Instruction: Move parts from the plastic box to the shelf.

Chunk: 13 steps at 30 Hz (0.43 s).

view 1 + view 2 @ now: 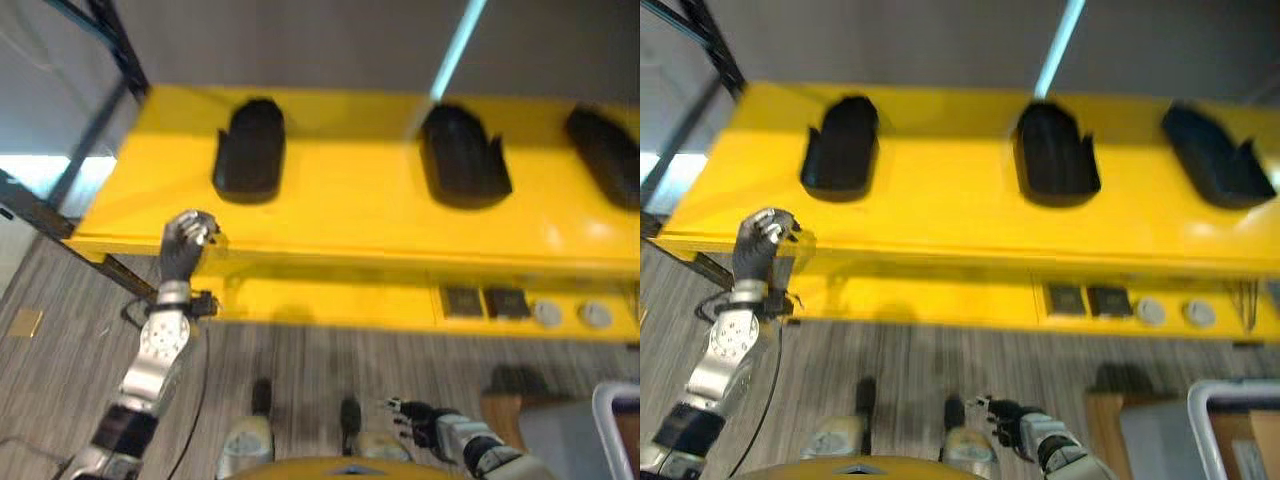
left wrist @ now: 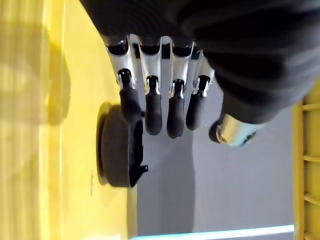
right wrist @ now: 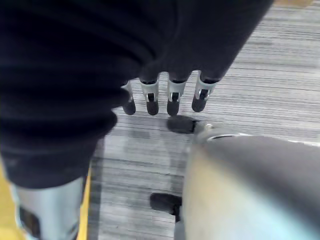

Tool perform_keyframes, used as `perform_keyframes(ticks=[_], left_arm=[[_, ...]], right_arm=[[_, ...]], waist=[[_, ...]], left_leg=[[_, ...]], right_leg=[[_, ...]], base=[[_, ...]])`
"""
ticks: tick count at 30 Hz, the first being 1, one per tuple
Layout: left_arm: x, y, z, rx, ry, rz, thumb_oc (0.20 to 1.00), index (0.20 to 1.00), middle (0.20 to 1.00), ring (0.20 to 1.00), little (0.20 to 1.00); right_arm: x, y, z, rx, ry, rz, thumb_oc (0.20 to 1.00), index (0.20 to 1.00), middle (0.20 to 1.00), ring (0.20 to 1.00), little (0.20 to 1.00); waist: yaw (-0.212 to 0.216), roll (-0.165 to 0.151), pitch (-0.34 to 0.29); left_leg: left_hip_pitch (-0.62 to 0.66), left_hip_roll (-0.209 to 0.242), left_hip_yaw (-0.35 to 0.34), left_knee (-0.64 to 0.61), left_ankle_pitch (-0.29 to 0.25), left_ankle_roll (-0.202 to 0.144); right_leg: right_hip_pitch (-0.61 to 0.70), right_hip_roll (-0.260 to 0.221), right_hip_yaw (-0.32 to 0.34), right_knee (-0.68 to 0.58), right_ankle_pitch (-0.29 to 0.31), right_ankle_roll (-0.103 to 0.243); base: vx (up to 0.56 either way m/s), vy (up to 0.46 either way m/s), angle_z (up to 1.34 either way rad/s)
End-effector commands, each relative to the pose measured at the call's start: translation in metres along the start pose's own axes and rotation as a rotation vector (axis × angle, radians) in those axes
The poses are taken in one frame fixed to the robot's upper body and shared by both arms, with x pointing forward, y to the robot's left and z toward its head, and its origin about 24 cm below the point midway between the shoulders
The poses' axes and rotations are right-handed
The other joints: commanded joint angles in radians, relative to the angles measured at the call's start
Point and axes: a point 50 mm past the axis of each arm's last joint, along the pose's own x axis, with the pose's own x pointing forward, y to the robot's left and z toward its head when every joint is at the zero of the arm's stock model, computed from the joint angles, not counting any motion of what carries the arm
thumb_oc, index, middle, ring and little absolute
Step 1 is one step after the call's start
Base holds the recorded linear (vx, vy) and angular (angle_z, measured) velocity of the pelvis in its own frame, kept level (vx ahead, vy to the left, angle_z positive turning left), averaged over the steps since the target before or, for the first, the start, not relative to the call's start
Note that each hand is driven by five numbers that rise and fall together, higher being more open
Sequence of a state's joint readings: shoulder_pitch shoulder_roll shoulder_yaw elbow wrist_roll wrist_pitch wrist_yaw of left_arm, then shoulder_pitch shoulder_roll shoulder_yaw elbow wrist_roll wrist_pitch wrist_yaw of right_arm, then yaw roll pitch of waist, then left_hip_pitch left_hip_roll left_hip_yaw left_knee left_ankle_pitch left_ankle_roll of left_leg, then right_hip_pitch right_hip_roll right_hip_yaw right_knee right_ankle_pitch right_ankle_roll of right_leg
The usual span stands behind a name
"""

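Note:
Three black moulded parts lie on top of the yellow shelf: one at the left, one in the middle, one at the right edge. My left hand is raised at the shelf's front left edge, fingers curled and holding nothing; past them in the left wrist view lies the left black part. My right hand hangs low over the floor, fingers relaxed and empty. The plastic box's pale rim shows at the lower right.
A lower yellow level carries two dark square items and two grey round ones. A dark metal rack frame stands at the left. A brown wooden surface is beside the box. Striped grey flooring lies below.

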State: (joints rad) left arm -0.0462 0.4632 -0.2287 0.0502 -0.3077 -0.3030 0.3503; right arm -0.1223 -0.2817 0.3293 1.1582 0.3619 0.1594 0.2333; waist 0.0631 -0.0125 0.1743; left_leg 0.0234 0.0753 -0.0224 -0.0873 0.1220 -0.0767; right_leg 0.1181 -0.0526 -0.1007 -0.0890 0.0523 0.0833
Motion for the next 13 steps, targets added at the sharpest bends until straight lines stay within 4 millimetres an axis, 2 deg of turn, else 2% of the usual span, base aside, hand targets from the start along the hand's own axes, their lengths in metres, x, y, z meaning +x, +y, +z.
perform_keyframes(ticks=[1, 2, 4, 5, 6, 8, 10, 13], left_arm=[[0.016, -0.002, 0.007, -0.021, -0.052, -0.007, 1.0, 1.0, 1.0, 1.0, 1.0], [0.016, -0.001, 0.005, -0.023, -0.046, -0.006, 1.0, 1.0, 1.0, 1.0, 1.0], [0.003, 0.003, -0.02, 0.012, 0.06, 0.049, 1.0, 1.0, 1.0, 1.0, 1.0], [-0.009, 0.008, -0.043, 0.082, 0.159, 0.107, 1.0, 1.0, 1.0, 1.0, 1.0], [-0.011, 0.01, -0.047, 0.099, 0.182, 0.122, 1.0, 1.0, 1.0, 1.0, 1.0], [-0.044, 0.027, -0.091, 0.164, 0.404, 0.252, 1.0, 1.0, 1.0, 1.0, 1.0], [-0.072, 0.036, -0.117, 0.174, 0.558, 0.324, 1.0, 1.0, 1.0, 1.0, 1.0], [-0.11, 0.043, -0.144, 0.259, 0.733, 0.305, 1.0, 1.0, 1.0, 1.0, 1.0]], right_arm=[[-0.002, -0.011, -0.002, 0.05, 0.035, -0.053, 1.0, 1.0, 1.0, 1.0, 1.0], [-0.002, -0.011, -0.003, 0.05, 0.037, -0.053, 1.0, 1.0, 1.0, 1.0, 1.0], [-0.003, -0.011, -0.01, 0.042, 0.075, -0.056, 1.0, 1.0, 1.0, 1.0, 1.0], [-0.003, -0.01, -0.02, 0.029, 0.119, -0.057, 1.0, 1.0, 1.0, 1.0, 1.0], [-0.003, -0.01, -0.021, 0.029, 0.127, -0.056, 1.0, 1.0, 1.0, 1.0, 1.0], [-0.003, -0.006, -0.032, 0.043, 0.175, -0.05, 1.0, 1.0, 1.0, 1.0, 1.0], [-0.002, -0.002, -0.037, 0.055, 0.206, -0.043, 1.0, 1.0, 1.0, 1.0, 1.0], [-0.001, 0.003, -0.044, 0.049, 0.237, -0.017, 1.0, 1.0, 1.0, 1.0, 1.0]], waist=[[-0.008, -0.013, 0.027], [-0.008, -0.013, 0.027], [-0.007, -0.024, 0.022], [-0.004, -0.034, 0.021], [-0.002, -0.036, 0.022], [0.009, -0.051, 0.021], [0.015, -0.057, 0.016], [0.018, -0.058, 0.006]], left_leg=[[0.061, -0.075, 0.034, 0.0, -0.142, 0.065], [0.063, -0.075, 0.033, 0.0, -0.143, 0.066], [0.078, -0.08, 0.021, 0.008, -0.155, 0.075], [0.091, -0.084, 0.012, 0.012, -0.165, 0.082], [0.093, -0.085, 0.012, 0.013, -0.167, 0.083], [0.107, -0.09, 0.014, 0.014, -0.175, 0.085], [0.114, -0.091, 0.014, 0.01, -0.176, 0.087], [0.118, -0.092, 0.015, 0.004, -0.175, 0.087]], right_leg=[[0.005, 0.014, -0.025, 0.036, -0.068, -0.039], [0.007, 0.014, -0.025, 0.038, -0.069, -0.039], [0.018, 0.017, -0.02, 0.061, -0.085, -0.042], [0.027, 0.02, -0.021, 0.071, -0.092, -0.045], [0.031, 0.02, -0.023, 0.071, -0.093, -0.045], [0.048, 0.019, -0.037, 0.059, -0.088, -0.039], [0.056, 0.019, -0.038, 0.051, -0.083, -0.034], [0.058, 0.015, -0.039, 0.045, -0.079, -0.026]], base=[[-0.03, 0.004, 0.23], [-0.04, 0.006, 0.2], [-0.06, 0.006, 0.22], [-0.06, 0.002, 0.21], [-0.08, -0.005, 0.18], [-0.07, -0.02, 0.0], [-0.04, -0.012, -0.2], [-0.01, 0.001, -0.03]])
